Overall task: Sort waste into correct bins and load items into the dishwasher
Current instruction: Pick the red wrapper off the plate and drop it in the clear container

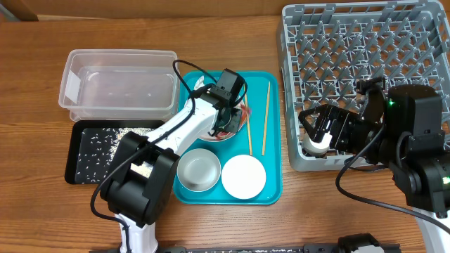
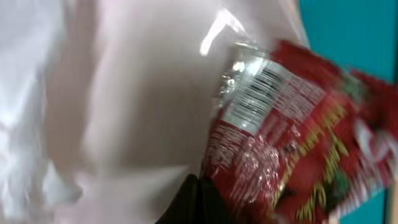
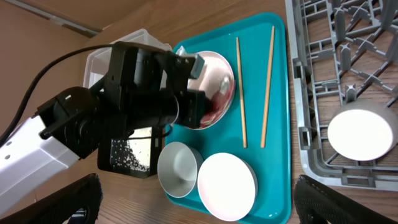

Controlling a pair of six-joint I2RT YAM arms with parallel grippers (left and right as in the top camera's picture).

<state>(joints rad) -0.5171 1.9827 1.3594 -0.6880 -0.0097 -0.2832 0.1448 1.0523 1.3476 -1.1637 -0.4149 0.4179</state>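
Observation:
My left gripper (image 1: 228, 116) is down inside a pale pink bowl (image 1: 239, 130) on the teal tray. In the left wrist view its dark fingertips (image 2: 193, 202) meet at the edge of the red snack wrapper (image 2: 298, 143), with the white tissue (image 2: 25, 93) at the bowl's left. My right gripper (image 1: 316, 130) is open and empty (image 3: 196, 196) over the front left corner of the grey dish rack (image 1: 365, 77). The small white cup (image 1: 314, 146) stands there in the rack (image 3: 359, 134). Two chopsticks (image 1: 265, 116) lie on the tray.
The teal tray (image 1: 274, 190) also holds a second bowl (image 1: 197, 171) and the round white dish (image 1: 244, 176). The clear tub (image 1: 119, 84) stands at the back left. The black tray (image 1: 88, 133) in front of it holds scattered rice grains.

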